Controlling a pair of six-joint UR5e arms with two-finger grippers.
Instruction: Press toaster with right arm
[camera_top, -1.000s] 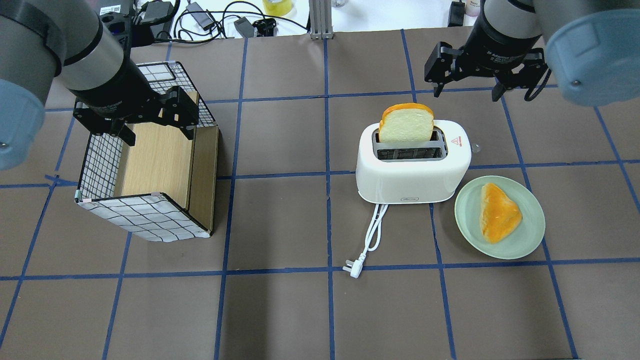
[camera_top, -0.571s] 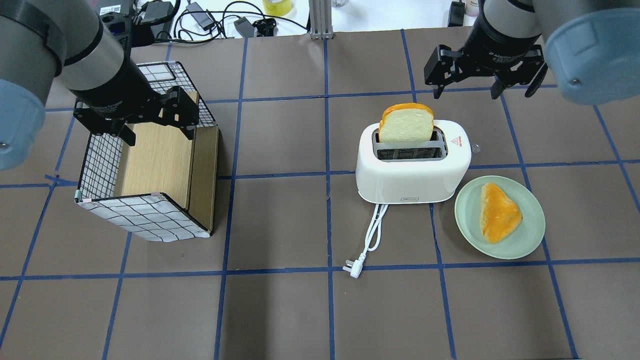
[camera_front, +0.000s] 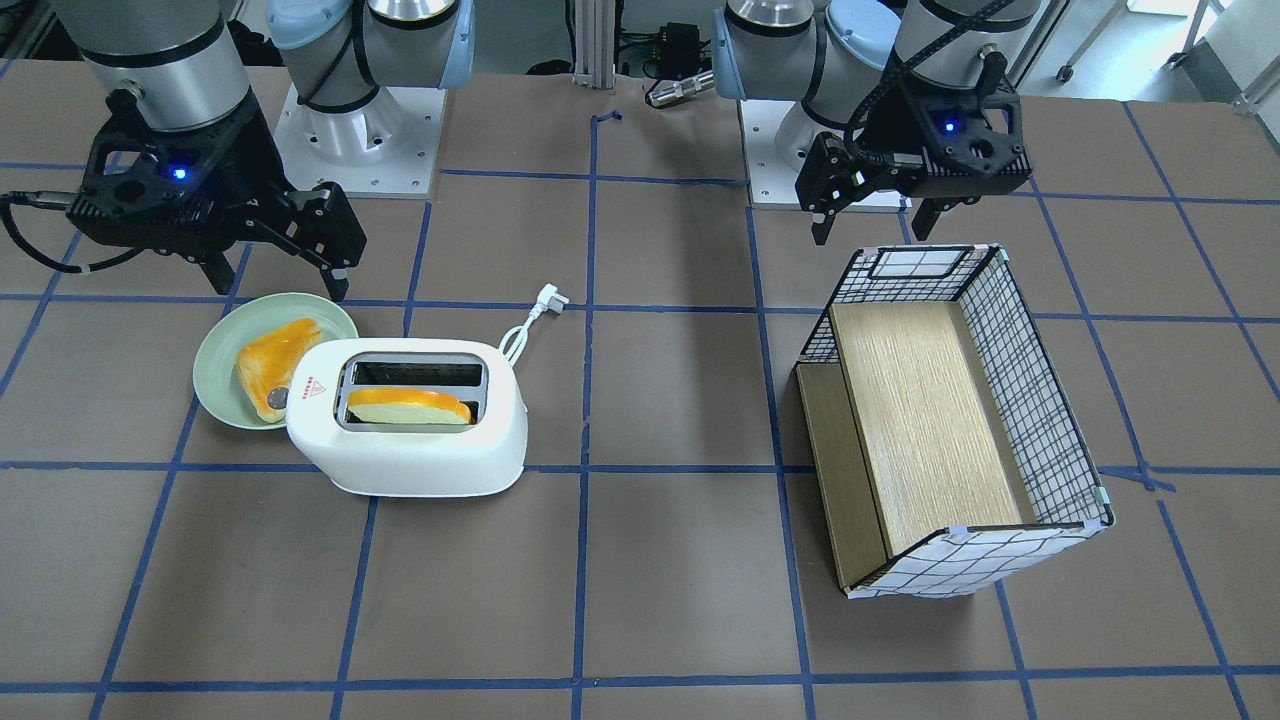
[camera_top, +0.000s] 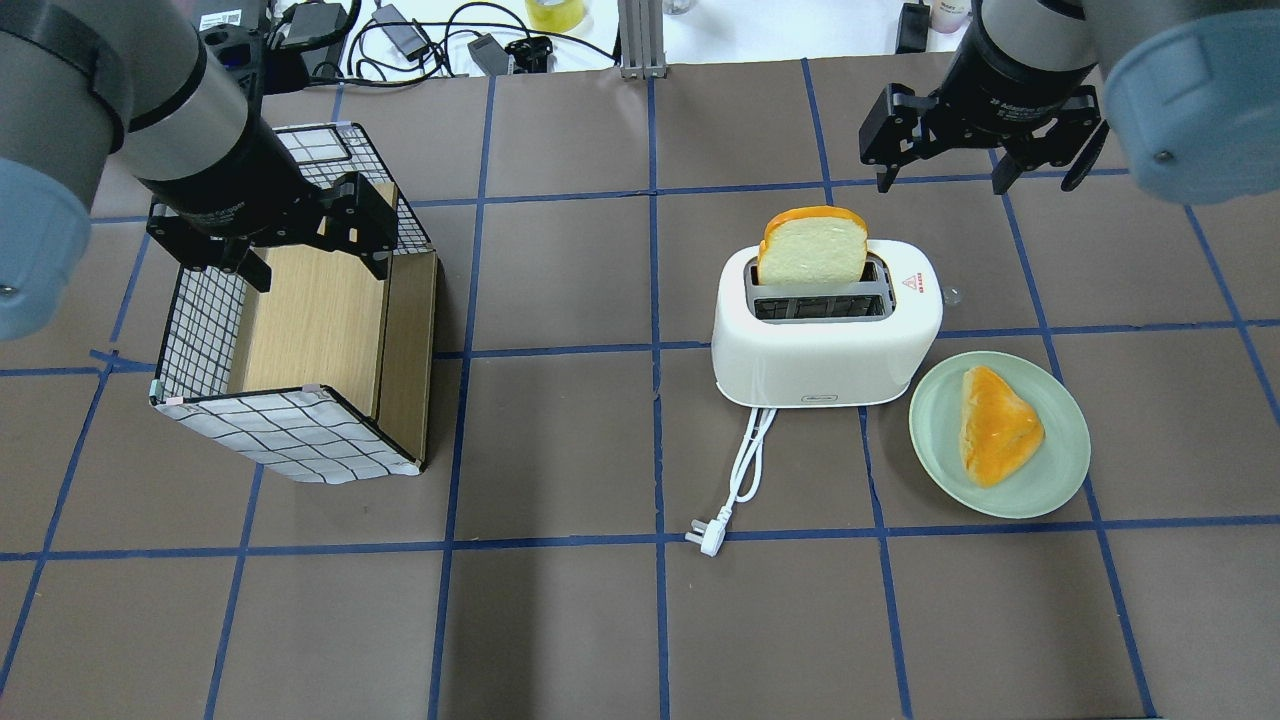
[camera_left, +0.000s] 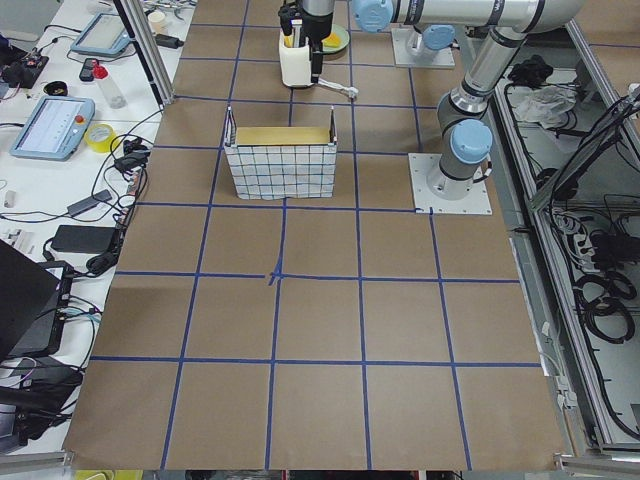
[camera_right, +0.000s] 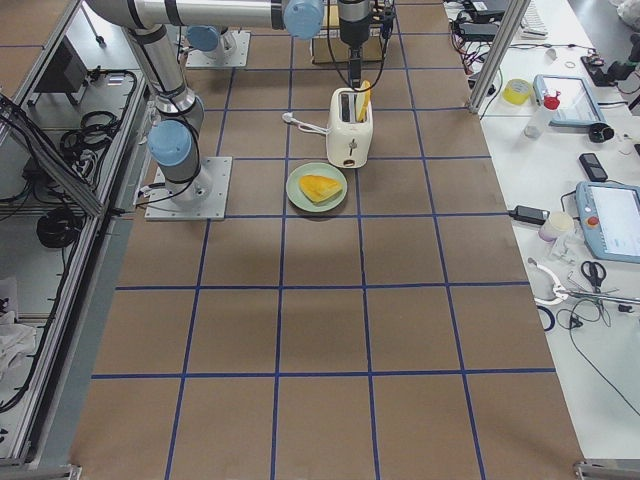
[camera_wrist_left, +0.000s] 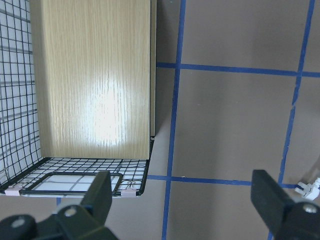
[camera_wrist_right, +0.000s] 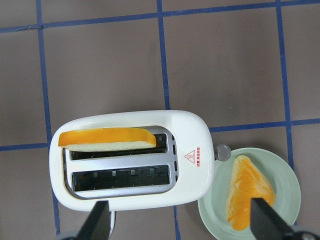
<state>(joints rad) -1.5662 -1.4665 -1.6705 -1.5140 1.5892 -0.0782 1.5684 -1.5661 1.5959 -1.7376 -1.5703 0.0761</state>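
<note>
Toaster (camera_top: 827, 340), white, rounded, of plastic, with two slots framed in grey metal, stands upright on the brown paper-covered table (camera_top: 560, 620) with blue tape lines, in the robot's right half. Its shell looks stiff and smooth, and I judge it rather light, so a sideways push could slide it; the press should go straight down. The place to press is the small grey knob (camera_top: 950, 296) sticking out of the end on the robot's right; it is tiny, so a fingertip must meet it squarely or slip off. I cannot read its height, but the bread stands high, so it is probably up.

Counted: one toaster, two slots, one knob, one white cord with plug (camera_top: 742, 470) lying on the robot's side. One slice of white bread with orange crust (camera_top: 812, 250) stands in the far slot; the near slot is empty. Just beside the knob end lies one pale green round plate (camera_top: 1062, 478) carrying one orange-yellow triangular pastry (camera_top: 998, 425).

The black two-finger right gripper (camera_top: 940, 183) hangs in the air apart from the toaster, jaws spread wide, nothing between them. The left gripper (camera_top: 318, 272), equally wide and empty, hovers over one wire-grid basket with a wooden board inside (camera_top: 290, 435), well apart from the toaster.
</note>
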